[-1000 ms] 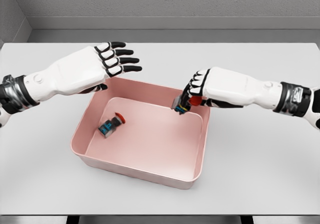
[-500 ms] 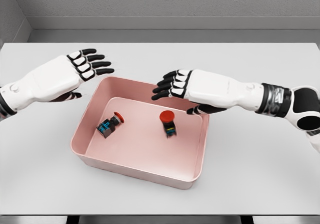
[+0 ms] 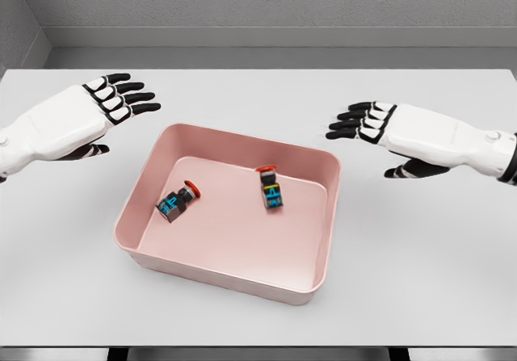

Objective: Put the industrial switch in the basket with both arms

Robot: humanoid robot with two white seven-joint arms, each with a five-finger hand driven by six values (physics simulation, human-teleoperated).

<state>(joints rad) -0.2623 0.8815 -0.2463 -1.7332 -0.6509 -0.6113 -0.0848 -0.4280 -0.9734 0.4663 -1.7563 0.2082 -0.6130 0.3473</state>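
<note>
Two industrial switches (image 3: 178,203) (image 3: 271,191) in pink basket (image 3: 242,276), white table (image 3: 420,248), grey wall (image 3: 266,2), left hand (image 3: 93,107) and right hand (image 3: 380,127) spread, empty

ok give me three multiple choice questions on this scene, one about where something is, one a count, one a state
1. Where does the switch with its red cap pointing away from the camera lie?
A. on the table left of the basket
B. inside the pink basket
C. in the right hand

2. How many switches are in the basket?
A. one
B. two
C. three

3. What state is the right hand in?
A. open and holding nothing
B. closed on a switch
C. resting flat inside the basket

Answers:
1 B, it lies on the basket floor towards the far wall.
2 B, it and the other switch are the only ones there.
3 A, its fingers are spread above the table, right of the basket; the left hand is likewise open on the other side.
</note>
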